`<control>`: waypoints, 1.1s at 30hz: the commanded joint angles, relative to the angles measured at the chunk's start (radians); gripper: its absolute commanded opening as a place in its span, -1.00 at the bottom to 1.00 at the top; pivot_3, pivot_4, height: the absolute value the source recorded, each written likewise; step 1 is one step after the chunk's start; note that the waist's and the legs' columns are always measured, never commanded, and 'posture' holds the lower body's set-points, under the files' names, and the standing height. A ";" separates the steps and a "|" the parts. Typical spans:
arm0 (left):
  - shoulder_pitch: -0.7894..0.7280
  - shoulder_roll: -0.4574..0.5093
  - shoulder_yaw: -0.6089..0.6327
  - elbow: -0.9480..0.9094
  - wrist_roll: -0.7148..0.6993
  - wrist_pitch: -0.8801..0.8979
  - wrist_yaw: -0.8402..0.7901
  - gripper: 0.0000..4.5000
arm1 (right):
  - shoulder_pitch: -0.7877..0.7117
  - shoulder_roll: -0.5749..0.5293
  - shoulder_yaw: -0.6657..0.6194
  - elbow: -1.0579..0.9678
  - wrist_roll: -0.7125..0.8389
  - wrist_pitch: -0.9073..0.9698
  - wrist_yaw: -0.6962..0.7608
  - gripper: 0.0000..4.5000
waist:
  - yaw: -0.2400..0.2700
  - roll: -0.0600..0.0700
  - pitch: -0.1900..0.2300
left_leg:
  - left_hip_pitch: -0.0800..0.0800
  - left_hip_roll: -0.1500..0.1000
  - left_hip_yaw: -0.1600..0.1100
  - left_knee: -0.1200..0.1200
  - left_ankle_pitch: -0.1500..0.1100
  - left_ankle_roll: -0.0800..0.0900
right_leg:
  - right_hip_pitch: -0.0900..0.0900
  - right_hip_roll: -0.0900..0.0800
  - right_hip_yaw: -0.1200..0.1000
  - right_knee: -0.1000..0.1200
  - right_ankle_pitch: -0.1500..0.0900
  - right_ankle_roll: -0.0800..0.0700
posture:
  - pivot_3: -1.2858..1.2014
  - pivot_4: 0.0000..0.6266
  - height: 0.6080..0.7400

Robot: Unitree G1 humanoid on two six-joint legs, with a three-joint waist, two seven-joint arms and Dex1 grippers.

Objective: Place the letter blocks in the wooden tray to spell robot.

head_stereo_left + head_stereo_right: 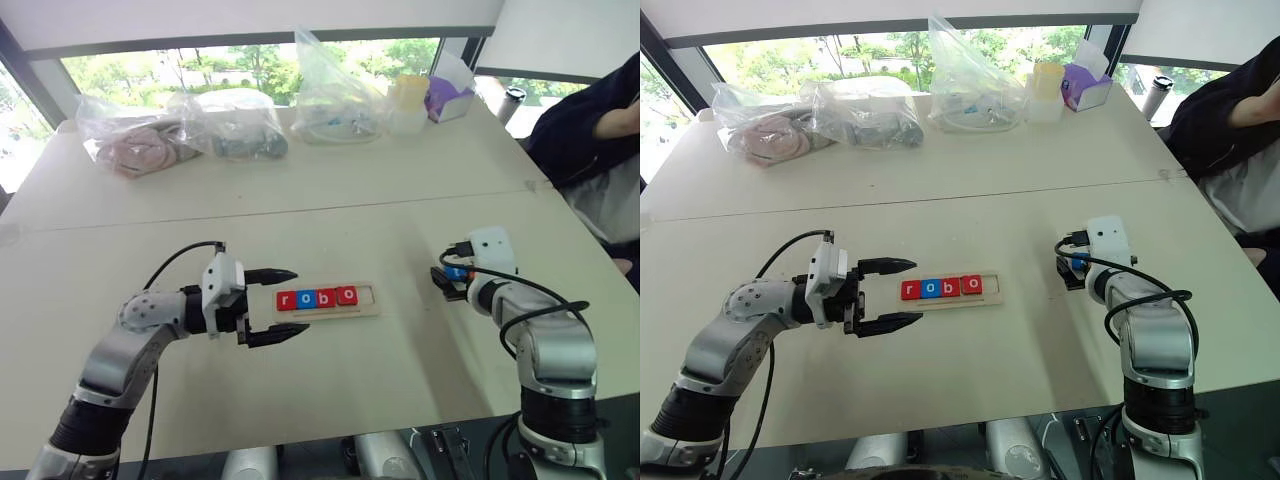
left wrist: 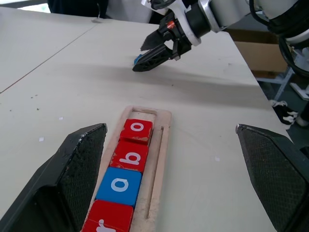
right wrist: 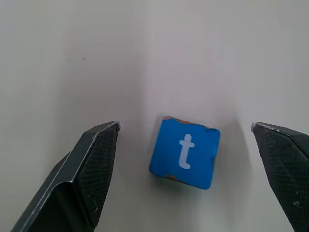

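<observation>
On the pale table, the right gripper point(image 3: 186, 130) hangs wide open over the blue square "t" tile point(image 3: 184, 152), ready to pinch it, while the long pale wooden tray point(image 1: 366, 297) keeps its last slot free; the left gripper point(image 1: 290, 305) gapes beside it

Pale table point(image 1: 400, 180) under daylit windows point(image 1: 250, 60) (trees outside); clear bags point(image 1: 180, 130) along far edge.
</observation>
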 commanded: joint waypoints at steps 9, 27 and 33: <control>-0.018 -0.006 0.006 -0.023 0.003 -0.013 0.014 1.00 | -0.011 0.089 -0.078 0.006 0.091 0.048 -0.040 0.14 | -0.008 0.000 0.000 | 0.000 0.000 0.000 0.000 0.000 0.000 | 0.000 0.000 0.000 0.000 0.000 0.002 | 0.03 -0.52 1.00; -0.014 -0.010 0.003 -0.024 0.009 -0.022 0.030 1.00 | 0.017 0.327 0.008 -0.353 0.122 0.414 -0.182 -0.48 | -0.009 0.000 0.000 | 0.000 0.001 -0.001 -0.002 0.000 0.000 | -0.001 0.000 0.000 0.000 -0.002 0.001 | 0.03 -0.52 1.00; -0.006 -0.009 0.006 -0.019 0.011 -0.031 0.028 1.00 | 0.040 0.325 0.030 -0.360 0.145 0.414 -0.191 -0.48 | -0.009 0.000 0.000 | -0.001 0.001 -0.001 -0.002 0.000 0.000 | -0.001 0.000 0.000 -0.001 -0.002 0.001 | 0.03 -0.52 1.00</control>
